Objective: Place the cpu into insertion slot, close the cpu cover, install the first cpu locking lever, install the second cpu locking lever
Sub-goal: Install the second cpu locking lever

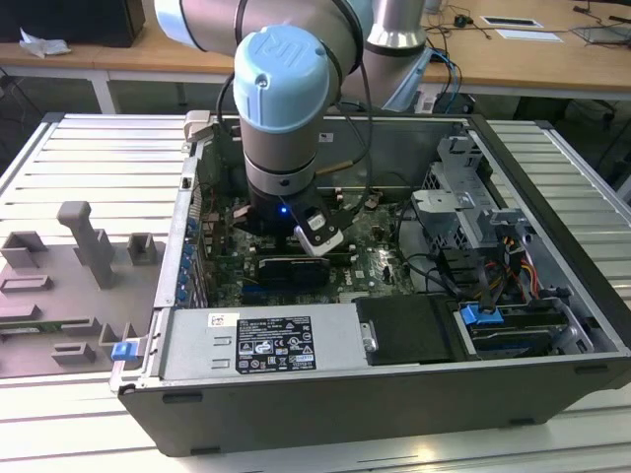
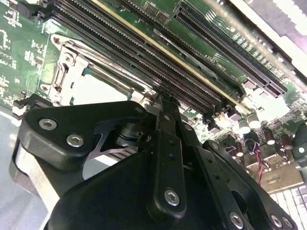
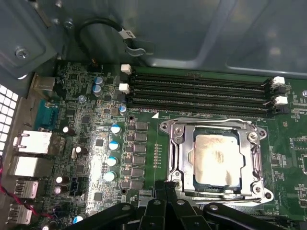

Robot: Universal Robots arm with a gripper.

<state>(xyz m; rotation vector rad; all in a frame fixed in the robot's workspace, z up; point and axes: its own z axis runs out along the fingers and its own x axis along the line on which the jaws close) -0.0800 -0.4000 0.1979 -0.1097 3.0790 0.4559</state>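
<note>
In the exterior view, the grey robot arm with its pale blue joint cap (image 1: 279,74) reaches down into the open black desktop computer case (image 1: 394,389) standing on a ribbed metal table (image 1: 89,158), and its black gripper (image 1: 296,246) sits low over the green motherboard (image 1: 380,258), near the middle of the case. In the second wrist view, the gripper (image 2: 163,103) has its fingers drawn together to a narrow tip with nothing between them, just beside the long black memory slots (image 2: 144,50) and close to the corner of the square metal-rimmed insertion slot (image 2: 91,84). In the first wrist view, the small flat square cpu with a pale silvery-beige metal top (image 3: 217,155) lies seated in the insertion slot (image 3: 175,153), and the thin silvery cpu cover frame (image 3: 254,158) appears to lie flat around it, its window showing the chip. The gripper (image 3: 165,187) tip touches or nearly touches the socket's edge at a screw post. Judging from this, 2 steps look done, placing and covering; whether either of the 2 locking levers is latched I cannot tell, though the tip's position suggests lever work in hand.
</note>
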